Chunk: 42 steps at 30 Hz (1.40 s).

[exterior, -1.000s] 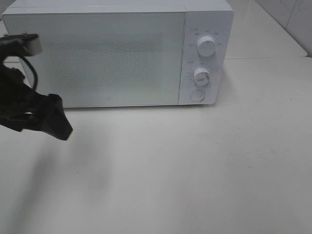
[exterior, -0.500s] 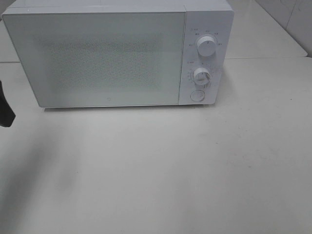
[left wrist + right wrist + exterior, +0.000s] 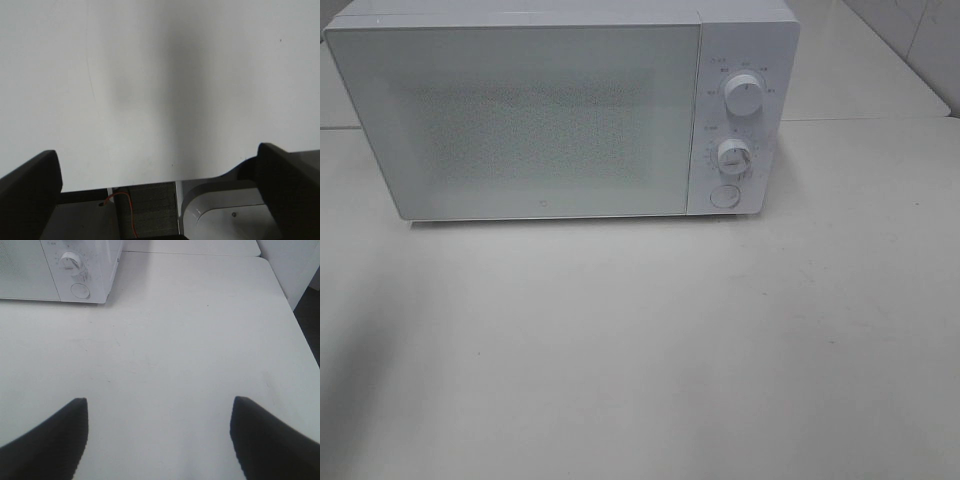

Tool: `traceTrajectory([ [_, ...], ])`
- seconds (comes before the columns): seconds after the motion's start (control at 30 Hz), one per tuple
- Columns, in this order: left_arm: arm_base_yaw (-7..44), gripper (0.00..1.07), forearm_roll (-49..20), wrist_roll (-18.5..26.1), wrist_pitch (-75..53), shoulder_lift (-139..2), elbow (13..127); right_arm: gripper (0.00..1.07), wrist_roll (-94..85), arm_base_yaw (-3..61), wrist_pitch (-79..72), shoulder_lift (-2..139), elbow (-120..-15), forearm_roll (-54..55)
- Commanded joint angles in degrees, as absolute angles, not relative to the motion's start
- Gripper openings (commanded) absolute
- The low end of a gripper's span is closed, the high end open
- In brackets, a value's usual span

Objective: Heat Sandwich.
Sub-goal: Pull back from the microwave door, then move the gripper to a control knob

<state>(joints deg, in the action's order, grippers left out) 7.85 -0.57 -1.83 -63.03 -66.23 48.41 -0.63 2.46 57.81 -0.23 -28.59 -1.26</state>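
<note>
**Exterior high view.** A white microwave oven (image 3: 550, 110) stands at the rear of the pale table (image 3: 640, 350). Its door (image 3: 520, 120) is shut. The control panel (image 3: 744, 120) to the right of the door carries an upper dial (image 3: 744, 95), a lower dial (image 3: 734, 157) and a round button (image 3: 724, 196) below them. The sandwich cannot be located: no view shows it, and the speckled door panel does not let the inside be seen.

**Left wrist view.** The left gripper (image 3: 156, 152) is spread wide, with nothing between its dark fingers (image 3: 30, 190). It hangs over bare white table surface at the table's edge. Beyond that edge lie a thin red wire (image 3: 127, 215) and a white moulded part (image 3: 220, 205) (its function cannot be told).

**Right wrist view.** The right gripper (image 3: 160, 400) is also spread wide and holds nothing. It hangs over the table in front of the microwave oven, well apart from it, toward the control-panel end.
</note>
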Motion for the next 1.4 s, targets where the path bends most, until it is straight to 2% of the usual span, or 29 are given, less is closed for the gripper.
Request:
traceTrajectory([
  [0.03, 7.6, 1.0, -0.3, -2.5, -63.7, -61.5, 44.7, 0.75, 0.0, 2.2, 56.9, -1.8, -28.5, -1.0],
  [0.67, 7.6, 1.0, -0.3, -2.0, -65.2, -31.2, 31.6, 0.75, 0.0, 2.2, 56.9, -1.8, -28.5, -1.0],
  [1.07, 7.6, 1.0, -1.5, -0.9, -61.4, -11.6, 29.6, 0.75, 0.0, 2.2, 56.9, -1.8, -28.5, -1.0],
  [1.4, 7.0, 1.0, -3.6, -0.8, -61.3, -4.5, 29.6, 0.75, 0.0, 2.2, 56.9, -1.8, -28.5, -1.0],
])
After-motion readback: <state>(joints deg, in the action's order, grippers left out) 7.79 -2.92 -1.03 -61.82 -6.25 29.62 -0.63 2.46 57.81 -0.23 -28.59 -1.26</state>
